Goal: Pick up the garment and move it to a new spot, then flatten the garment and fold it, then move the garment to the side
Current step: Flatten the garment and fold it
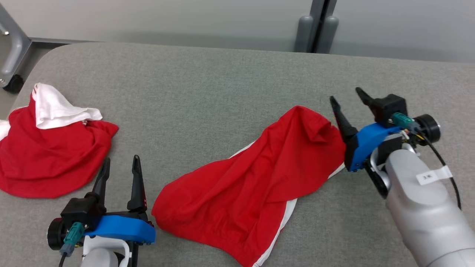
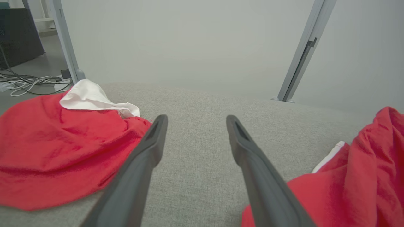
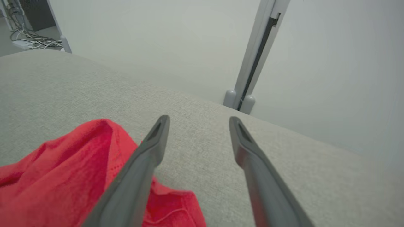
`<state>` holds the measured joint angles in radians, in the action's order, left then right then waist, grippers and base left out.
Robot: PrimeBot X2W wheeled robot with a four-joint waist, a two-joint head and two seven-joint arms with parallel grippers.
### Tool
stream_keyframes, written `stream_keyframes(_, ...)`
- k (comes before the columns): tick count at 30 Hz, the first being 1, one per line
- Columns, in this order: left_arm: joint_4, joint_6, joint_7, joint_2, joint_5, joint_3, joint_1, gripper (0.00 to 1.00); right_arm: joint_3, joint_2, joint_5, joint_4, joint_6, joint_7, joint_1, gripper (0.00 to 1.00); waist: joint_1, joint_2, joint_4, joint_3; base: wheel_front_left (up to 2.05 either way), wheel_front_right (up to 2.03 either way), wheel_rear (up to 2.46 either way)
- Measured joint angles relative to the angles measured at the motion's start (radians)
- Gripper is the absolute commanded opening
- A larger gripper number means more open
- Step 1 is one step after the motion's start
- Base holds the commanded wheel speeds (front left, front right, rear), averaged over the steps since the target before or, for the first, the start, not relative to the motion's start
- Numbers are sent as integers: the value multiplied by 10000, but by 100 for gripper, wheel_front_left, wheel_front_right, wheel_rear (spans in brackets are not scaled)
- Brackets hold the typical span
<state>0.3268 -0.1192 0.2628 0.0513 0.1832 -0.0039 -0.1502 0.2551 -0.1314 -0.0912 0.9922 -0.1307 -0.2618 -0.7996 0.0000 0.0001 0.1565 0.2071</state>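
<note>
Left tool [image 1: 121,159]: spread wide, holding nothing, low at the near edge of the table [image 1: 222,81], fingers pointing away over bare grey fabric. Set between the two cloth items, touching neither.

Right tool [image 1: 345,94]: likewise spread wide and empty, angled up and leftward at the far right. Nearer finger at the upper end of the garment [image 1: 241,185]; contact or a gap, cannot tell.

Garment: red, with white trim [image 1: 285,218] along its lower right edge. Laid out as a long diagonal band across the middle of the table, from near left to far right. Rumpled, not flat, with broad creases and a raised fold at the upper end.

Second garment [image 1: 48,159]: red with a white panel on top, heaped at the table's left edge, well apart from the first.

Left wrist view: left tool [image 2: 195,118] over bare table, second garment [image 2: 56,151] at left, garment [image 2: 356,183] at right, cables [image 2: 25,83] on the floor beyond.

Right wrist view: right tool [image 3: 197,118], the garment's raised fold [image 3: 79,164] beside and under the left finger, a grey post [image 3: 240,101] behind the table.
</note>
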Motion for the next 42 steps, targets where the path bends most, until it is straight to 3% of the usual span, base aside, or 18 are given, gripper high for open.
stream_keyframes(5,-33,0,0,-2,-96,169,20,100,-581,-656,-2,-888,2,-6,821,100,-1,-2,-364,-138,0,0,0)
stream_keyframes(13,-144,-2,0,-4,-157,263,96,100,-295,-681,-499,-1246,2,-8,1853,100,-1,-2,-787,-211,0,0,0)
stream_keyframes(22,-178,-19,0,0,-188,270,44,100,669,-213,-1139,36,0,38,1690,100,0,-2,-735,33,0,0,0)
stream_keyframes(32,-203,-46,0,-2,-232,284,-110,100,704,-21,-1363,1785,2,54,848,100,0,-2,-561,297,0,0,0)
stream_keyframes(38,-169,-46,0,-2,-226,270,-157,100,685,242,-1858,2215,6,36,663,100,-1,-2,-511,331,0,0,0)
stream_keyframes(39,-161,-48,0,0,-228,270,-158,100,732,270,-1887,2249,12,35,647,97,0,-2,-515,337,0,0,0)
stream_keyframes(40,-153,-48,0,-2,-228,270,-159,100,782,278,-1927,2282,13,33,630,38,-1,-3,-520,340,0,0,0)
stream_keyframes(41,-146,-48,0,-2,-228,265,-164,100,832,280,-1939,2332,13,33,597,5,0,-2,-521,344,0,0,0)
stream_keyframes(42,-127,-48,0,-2,-228,251,-176,100,863,295,-1987,2382,13,35,554,0,-1,-2,-519,345,0,0,0)
